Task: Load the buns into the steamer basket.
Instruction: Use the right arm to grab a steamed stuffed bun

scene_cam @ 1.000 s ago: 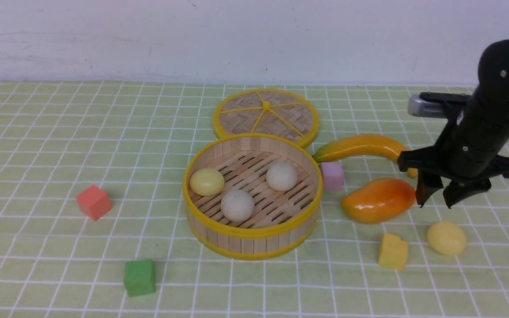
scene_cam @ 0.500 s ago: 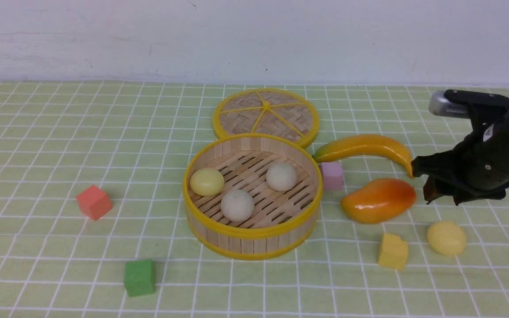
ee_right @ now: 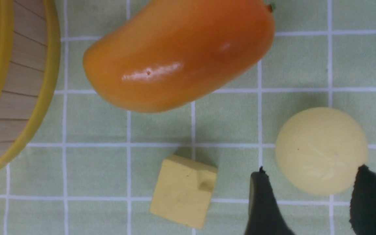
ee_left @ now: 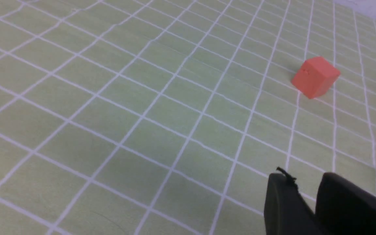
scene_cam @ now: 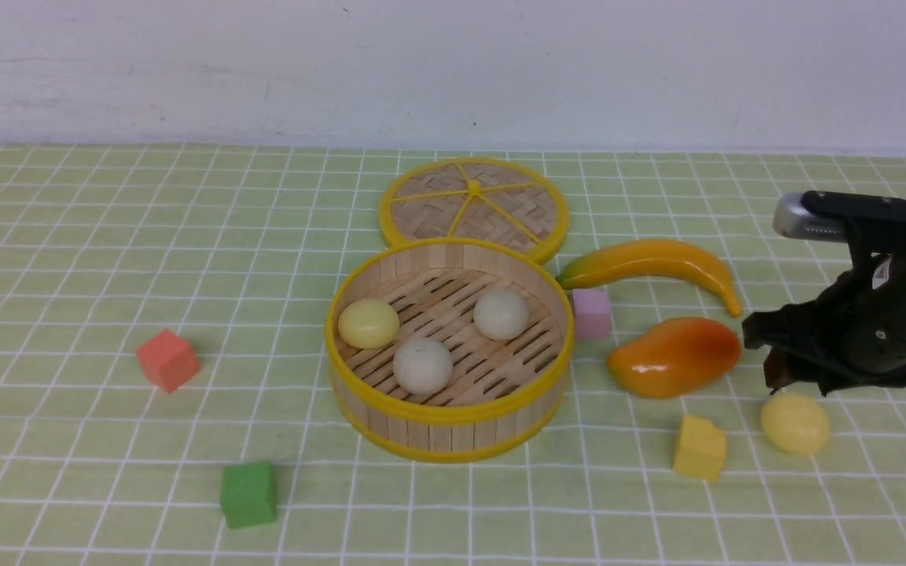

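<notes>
A red cube (ee_left: 315,76) lies on green checked cloth (ee_left: 142,114), apart from the left gripper (ee_left: 308,187).

No readable text, label or number appears anywhere.

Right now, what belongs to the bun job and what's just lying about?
Job: round bamboo steamer basket; three round buns inside; pale yellow round bun outside; the steamer's woven lid.
Clutter: yellow banana; orange mango; red cube; green cube; yellow cube; pink cube.
</notes>
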Robot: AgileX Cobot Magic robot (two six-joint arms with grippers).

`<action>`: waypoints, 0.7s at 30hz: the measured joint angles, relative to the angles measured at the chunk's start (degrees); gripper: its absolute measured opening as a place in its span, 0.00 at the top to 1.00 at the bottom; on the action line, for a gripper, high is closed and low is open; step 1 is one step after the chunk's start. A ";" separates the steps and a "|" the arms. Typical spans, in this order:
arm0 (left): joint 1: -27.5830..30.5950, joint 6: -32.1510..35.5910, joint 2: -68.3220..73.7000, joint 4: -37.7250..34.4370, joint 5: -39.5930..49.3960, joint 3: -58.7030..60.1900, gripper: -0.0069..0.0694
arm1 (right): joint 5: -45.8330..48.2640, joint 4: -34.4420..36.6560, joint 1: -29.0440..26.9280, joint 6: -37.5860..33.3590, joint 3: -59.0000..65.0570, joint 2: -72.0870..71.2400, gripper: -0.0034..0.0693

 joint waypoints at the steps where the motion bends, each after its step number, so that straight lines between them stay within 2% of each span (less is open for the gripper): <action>1: -0.54 1.58 0.00 -0.39 0.00 0.00 0.70 | -0.16 0.00 0.00 0.32 0.00 0.00 0.45; 7: -3.12 10.75 0.00 -0.81 1.56 0.00 0.69 | -0.35 0.00 0.00 1.18 0.00 0.00 0.45; 13: -3.12 11.41 0.00 -0.81 1.69 0.00 0.68 | 0.84 -0.19 -0.19 3.48 0.00 -0.52 0.45; 16: -3.12 11.50 0.00 -0.87 1.74 0.00 0.68 | 3.46 -0.31 -1.91 8.21 0.00 -0.63 0.45; 21: -3.12 11.54 -1.08 -0.87 1.59 0.00 0.67 | 4.61 -2.05 -5.07 10.04 0.00 -0.63 0.45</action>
